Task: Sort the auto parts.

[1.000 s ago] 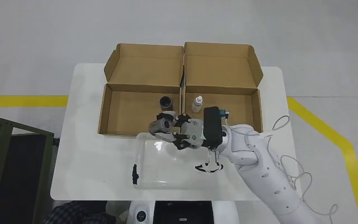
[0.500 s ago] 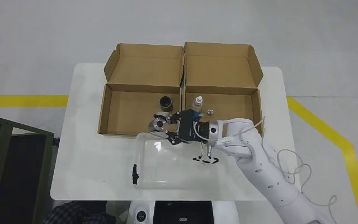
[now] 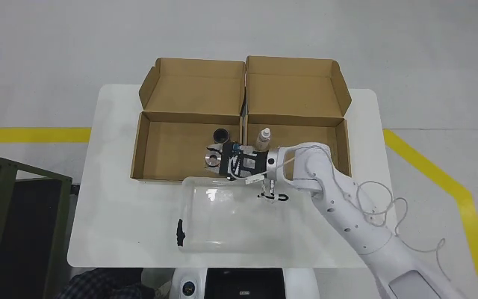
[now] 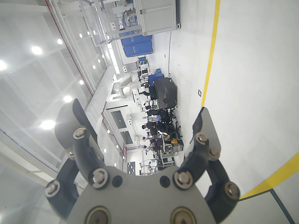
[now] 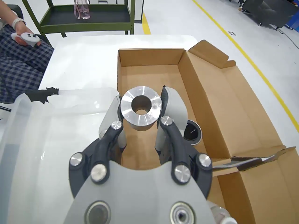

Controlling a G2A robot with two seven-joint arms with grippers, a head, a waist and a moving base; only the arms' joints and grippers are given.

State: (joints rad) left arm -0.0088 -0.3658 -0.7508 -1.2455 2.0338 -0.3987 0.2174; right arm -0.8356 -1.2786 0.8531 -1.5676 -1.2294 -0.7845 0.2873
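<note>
Silver metal ring pinched in right tool, hanging over open cardboard box, beside clear plastic bin, black sleeve on box floor, left tool spread wide.

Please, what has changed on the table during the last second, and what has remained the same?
The right gripper, shut on the silver metal ring, carried it from near the far rim of the clear plastic bin farther in over the left brown cardboard box. Nothing was released. The black cylinder in that box, the small white bottle in the neighbouring box and the bin kept their places.
</note>
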